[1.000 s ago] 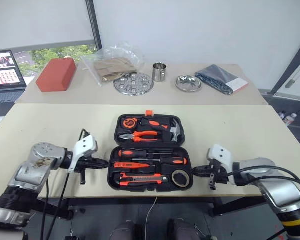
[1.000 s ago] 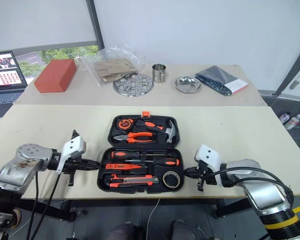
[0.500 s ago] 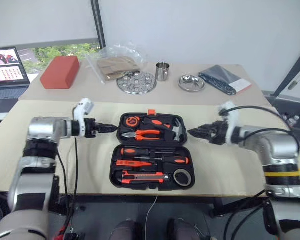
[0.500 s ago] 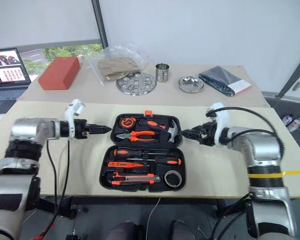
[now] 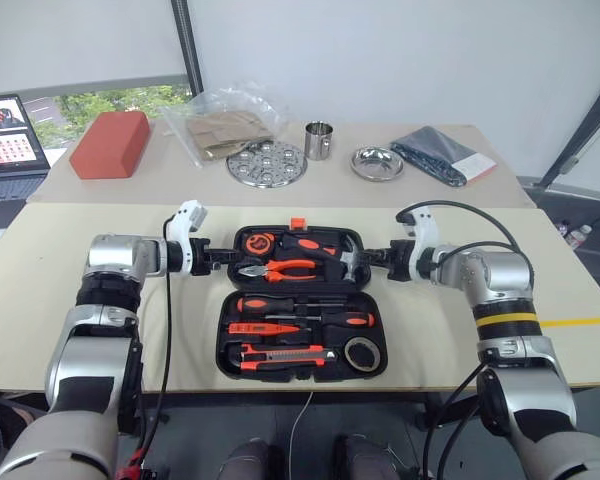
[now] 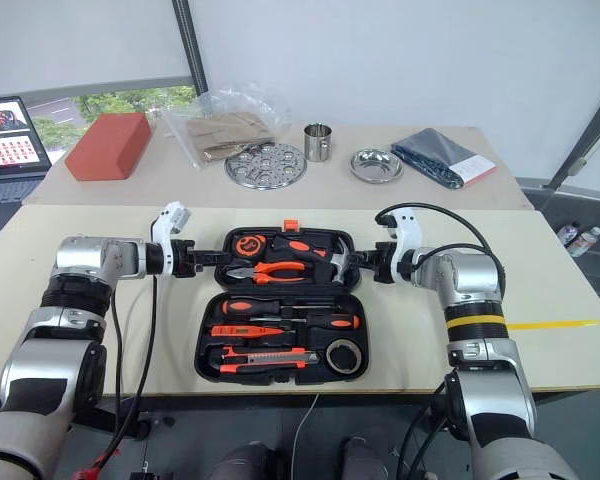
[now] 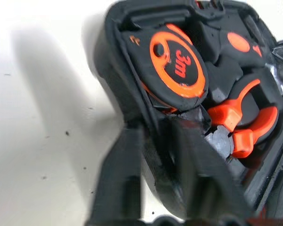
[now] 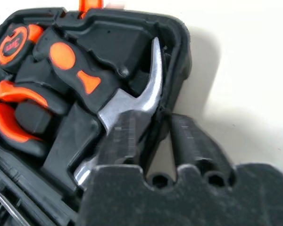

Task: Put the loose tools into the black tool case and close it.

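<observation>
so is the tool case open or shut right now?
Open. The black tool case lies flat, lid half and tools exposed; left gripper and right gripper pinch the lid's side edges.

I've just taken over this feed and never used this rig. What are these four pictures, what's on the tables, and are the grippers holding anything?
The two wide pictures come from the humanoid's head camera, looking down over its arms. The two close-ups come from cameras on its wrists.

On the near table lies the open black tool case, its tools seated in their recesses. The left gripper and right gripper are each pinched on a side wall of the far half, which holds the tape measure, pliers and hammer.

The far table holds a red block, plastic bag, perforated steel disc, cup and small dish.
</observation>
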Motion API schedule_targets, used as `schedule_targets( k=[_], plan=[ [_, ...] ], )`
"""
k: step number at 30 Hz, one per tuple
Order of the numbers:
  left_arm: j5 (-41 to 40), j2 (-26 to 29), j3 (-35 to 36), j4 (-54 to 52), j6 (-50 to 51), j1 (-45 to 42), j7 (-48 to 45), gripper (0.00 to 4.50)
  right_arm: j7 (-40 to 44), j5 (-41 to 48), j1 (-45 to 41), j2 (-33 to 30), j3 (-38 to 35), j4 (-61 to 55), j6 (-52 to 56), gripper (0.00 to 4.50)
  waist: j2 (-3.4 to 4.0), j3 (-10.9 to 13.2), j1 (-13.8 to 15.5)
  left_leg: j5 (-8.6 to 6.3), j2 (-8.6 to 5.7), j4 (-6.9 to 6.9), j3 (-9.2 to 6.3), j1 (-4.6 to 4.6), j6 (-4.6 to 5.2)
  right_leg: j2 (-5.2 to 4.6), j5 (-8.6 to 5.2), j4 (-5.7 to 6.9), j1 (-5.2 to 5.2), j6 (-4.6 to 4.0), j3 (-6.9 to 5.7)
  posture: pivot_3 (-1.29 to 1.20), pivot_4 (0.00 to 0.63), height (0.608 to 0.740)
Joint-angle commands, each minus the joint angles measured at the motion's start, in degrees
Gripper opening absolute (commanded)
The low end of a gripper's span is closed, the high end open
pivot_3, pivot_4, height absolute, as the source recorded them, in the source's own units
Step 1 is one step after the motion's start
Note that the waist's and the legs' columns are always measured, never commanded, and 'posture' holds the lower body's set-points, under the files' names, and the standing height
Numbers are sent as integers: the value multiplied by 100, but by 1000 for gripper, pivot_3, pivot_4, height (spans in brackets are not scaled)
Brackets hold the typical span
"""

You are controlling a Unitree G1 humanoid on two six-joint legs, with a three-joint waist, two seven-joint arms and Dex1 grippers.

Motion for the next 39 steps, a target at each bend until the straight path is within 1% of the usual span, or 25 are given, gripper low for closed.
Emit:
schedule_targets(
  k=[1,3,4,6,9,12,13,14,17,20,22,24,26,27,28,29,30,31,33,34,36,37,38,39],
  plan=[
    [-89,-134,-12,-229,-28,203,-76,5,-24,53,-37,72,-110,-329,-298,0,0,0,-1,0,1,-3,0,12,-1,0,0,-3,10,0,1,0,150,734],
    [-101,-182,101,-530,-615,350,-99,5,-38,54,-67,91,-162,-543,-543,0,1,0,-6,-1,2,-3,0,17,-2,-2,0,-3,11,0,4,0,150,734],
    [-52,-227,141,-785,-1133,458,-60,5,-81,53,-80,109,-210,-684,-702,0,3,1,-7,-1,2,-3,0,19,-3,-5,0,-2,9,-1,8,0,150,734],
    [16,-319,211,-1144,-1834,579,50,5,-129,62,-85,111,-270,-935,-938,0,6,4,8,-24,2,-4,1,20,-47,-19,1,-3,2,-2,16,0,150,734],
    [-112,-580,592,-1289,-2595,424,469,5,-243,-50,-47,103,-330,-1305,-1505,0,6,6,30,-24,0,0,1,4,-53,-30,5,-5,-9,-7,7,0,150,734],
    [45,-621,514,-1547,-3251,462,513,5,-267,-343,218,-3,-171,-1773,-2151,0,6,7,28,-19,-5,2,5,-34,-55,-31,16,-2,-52,-11,8,0,150,734],
    [99,-602,457,-1616,-3408,535,465,5,-297,-390,330,-12,-154,-1919,-2242,0,6,7,25,-8,-7,3,6,-47,-40,-28,16,5,-68,-11,7,0,150,734],
    [147,-579,411,-1682,-3513,623,442,5,-323,-459,468,-31,-123,-2081,-2349,0,7,7,22,11,-8,3,8,-67,-12,-20,16,14,-86,-11,2,0,150,734],
    [362,-407,213,-2116,-3987,1166,301,5,-244,-757,1153,-170,97,-2733,-2827,0,7,6,1,14,-8,-10,11,-66,-12,-1,15,7,-88,-10,3,0,150,734],
    [510,-271,179,-2500,-4501,1762,368,5,-298,-1133,1917,-278,296,-3212,-3400,0,8,3,-19,14,-6,-39,16,-60,-12,5,10,-4,-94,-4,1,0,150,734],
    [564,-233,257,-2665,-4684,2067,549,5,-308,-1404,2435,-342,407,-3345,-4082,0,8,-7,-11,14,-6,-66,20,-45,-13,7,7,-21,-86,-2,0,0,150,734],
    [527,-203,362,-2870,-4668,2316,701,5,-302,-1644,2847,-406,443,-3372,-4770,0,6,-13,-1,14,-5,-74,24,-23,-14,7,3,-24,-66,0,2,0,150,734],
    [325,-110,506,-3410,-4445,2715,712,5,-240,-1789,3244,-534,379,-3490,-5338,0,6,-13,-13,13,-3,-80,26,33,-14,6,-5,-41,2,9,3,0,150,734],
    [174,-68,604,-3703,-4211,2900,737,0,-206,-1756,3417,-583,290,-3600,-5451,682,6,-13,-21,11,1,-91,35,69,-17,5,-18,-89,35,22,9,0,150,734],
    [-27,24,775,-4057,-3896,3139,765,352,-136,-1631,3656,-667,128,-3805,-5439,845,5,-12,-24,10,6,-96,40,83,-19,6,-30,-96,48,41,15,0,150,734],
    [-312,223,956,-4443,-3408,3394,694,735,-36,-1456,3894,-810,-96,-4077,-5306,1278,6,-12,-27,-17,17,-96,40,91,-65,5,-30,-96,54,41,24,0,150,734],
    [-515,366,1080,-4737,-3062,3593,650,906,33,-1335,4078,-911,-253,-4276,-5220,1543,5,-11,-30,-17,21,-96,40,92,-67,3,-29,-95,52,39,34,0,150,734],
    [-924,668,1300,-5007,-2434,3811,466,1363,212,-1087,4298,-1113,-501,-4532,-4962,1917,5,-10,-30,-17,23,-95,44,93,-66,2,-26,-81,42,35,44,0,150,734],
    [-1600,1345,1691,-5172,-1412,4165,-30,1948,740,-437,4809,-1572,-958,-5014,-4408,2518,4,-9,-20,-15,27,-90,48,83,-65,-1,-10,-60,22,8,53,0,150,734],
    [-1752,1746,1807,-4981,-1108,4266,-351,2374,1184,-3,5257,-1876,-1196,-5344,-4101,2670,4,-8,-8,-15,28,-82,47,77,-65,-3,-11,-46,11,8,52,0,150,734],
    [-1861,2199,1834,-4654,-868,4303,-671,2374,1696,516,5835,-2247,-1454,-5756,-3780,2670,2,-9,44,-16,30,-75,42,80,-66,-7,-41,-29,13,18,47,0,150,734],
    [-1830,2291,1765,-4491,-946,4229,-763,2374,1863,689,6053,-2383,-1508,-5909,-3670,2670,3,-11,94,-18,31,-77,31,89,-70,-8,-46,-31,24,13,39,0,150,734],
    [-1425,2166,1366,-4020,-1377,3761,-678,2405,1998,695,6231,-2486,-1347,-6016,-3646,2400,6,-12,126,-22,30,-78,26,98,-80,-10,-53,-35,31,8,35,0,150,734],
    [-1027,2000,1010,-3563,-1847,3306,-584,2118,2082,631,6335,-2564,-1161,-6080,-3636,2075,11,-14,179,-24,28,-81,26,102,-85,-21,-53,-35,33,8,37,0,150,734]
  ],
)
